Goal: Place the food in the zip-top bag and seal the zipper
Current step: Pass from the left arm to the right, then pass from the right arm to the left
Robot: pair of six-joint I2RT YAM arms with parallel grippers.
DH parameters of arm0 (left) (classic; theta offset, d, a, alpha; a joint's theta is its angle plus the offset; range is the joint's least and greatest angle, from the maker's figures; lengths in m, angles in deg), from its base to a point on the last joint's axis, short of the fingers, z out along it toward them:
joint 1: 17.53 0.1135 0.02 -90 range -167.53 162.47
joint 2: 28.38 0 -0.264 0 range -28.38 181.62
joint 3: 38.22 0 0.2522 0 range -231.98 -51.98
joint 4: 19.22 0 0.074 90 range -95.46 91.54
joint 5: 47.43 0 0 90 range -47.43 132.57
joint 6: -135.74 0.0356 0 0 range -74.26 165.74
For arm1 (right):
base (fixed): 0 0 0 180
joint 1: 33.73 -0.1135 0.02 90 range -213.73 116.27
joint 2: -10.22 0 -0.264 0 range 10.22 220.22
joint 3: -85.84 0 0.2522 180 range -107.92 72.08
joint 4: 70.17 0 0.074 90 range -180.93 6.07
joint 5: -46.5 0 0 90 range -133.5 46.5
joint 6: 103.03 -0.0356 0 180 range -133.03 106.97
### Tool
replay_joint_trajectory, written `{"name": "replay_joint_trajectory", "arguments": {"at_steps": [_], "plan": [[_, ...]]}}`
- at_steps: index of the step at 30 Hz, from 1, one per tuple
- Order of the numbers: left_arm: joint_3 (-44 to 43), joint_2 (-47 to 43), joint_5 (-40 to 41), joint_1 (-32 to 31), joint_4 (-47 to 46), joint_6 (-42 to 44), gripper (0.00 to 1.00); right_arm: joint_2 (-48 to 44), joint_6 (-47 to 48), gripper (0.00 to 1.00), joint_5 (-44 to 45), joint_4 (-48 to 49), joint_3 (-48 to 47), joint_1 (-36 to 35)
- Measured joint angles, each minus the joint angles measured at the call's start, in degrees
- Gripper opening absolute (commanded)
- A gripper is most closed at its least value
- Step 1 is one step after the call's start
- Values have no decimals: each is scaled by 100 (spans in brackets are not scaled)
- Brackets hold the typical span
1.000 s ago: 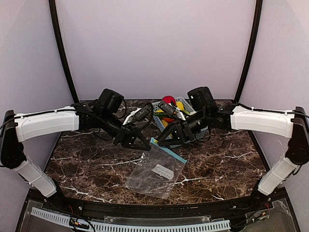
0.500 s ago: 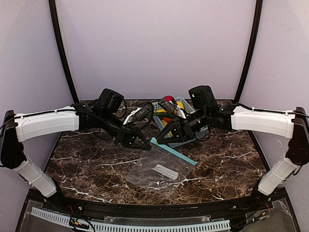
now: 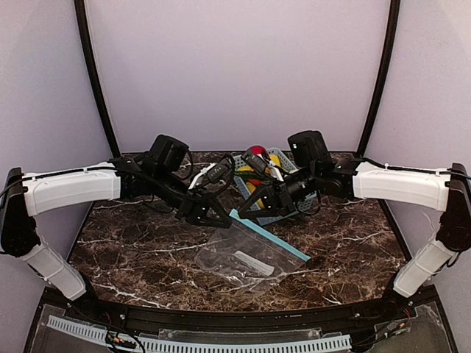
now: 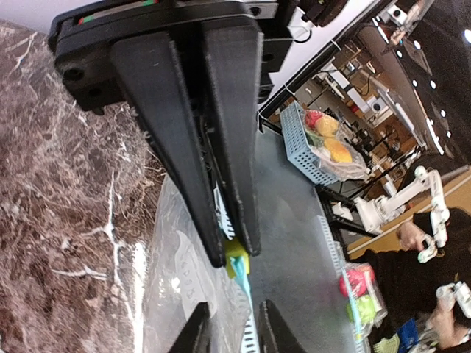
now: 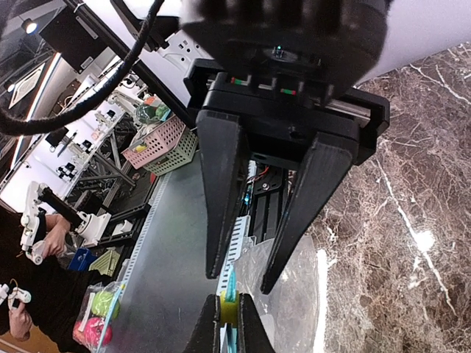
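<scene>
Right gripper [image 4: 234, 255]: fingers pressed together on the far-left end of the zipper [image 3: 274, 237], holding that corner just off the table [image 3: 125, 243].
Left gripper [image 5: 241, 281]: fingers spread apart with nothing between them, tips just beside the right pinch and facing it.
Bag [image 3: 246, 259]: lies flat at near centre, with the zipper along its far-right edge.
Food [image 3: 273, 161]: in the basket [image 3: 288, 163] at far centre, behind both grippers and partly hidden.

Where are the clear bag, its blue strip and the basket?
clear bag [image 3: 246, 259], top external view, on its flat middle.
blue strip [image 3: 271, 237], top external view, midway along the strip.
basket [image 3: 282, 156], top external view, on its far rim.
</scene>
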Motion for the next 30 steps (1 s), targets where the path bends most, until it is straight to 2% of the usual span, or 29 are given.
{"name": "replay_joint_trajectory", "arguments": {"at_steps": [1, 3, 10, 16, 18, 22, 30], "plan": [[4, 0, 4, 0, -31, -28, 43, 0, 2, 0, 17, 0, 0, -2], [42, 0, 13, 0, -131, -107, 49, 0, 2, 0, 44, 0, 0, -4], [175, 2, 98, 0, -398, -321, 50, 0, 0, 0, 166, 0, 0, -31], [234, 2, 166, 0, -699, -503, 33, 35, 4, 0, 223, -7, 0, -87], [286, 2, 201, 0, -813, -581, 20, 63, 4, 0, 254, -15, -2, -103], [348, 2, 210, 0, -951, -695, 5, 109, 22, 0, 348, -63, -2, -109], [369, 0, 203, 0, -922, -688, 1, 111, 33, 0, 459, -129, -7, -101]]}}
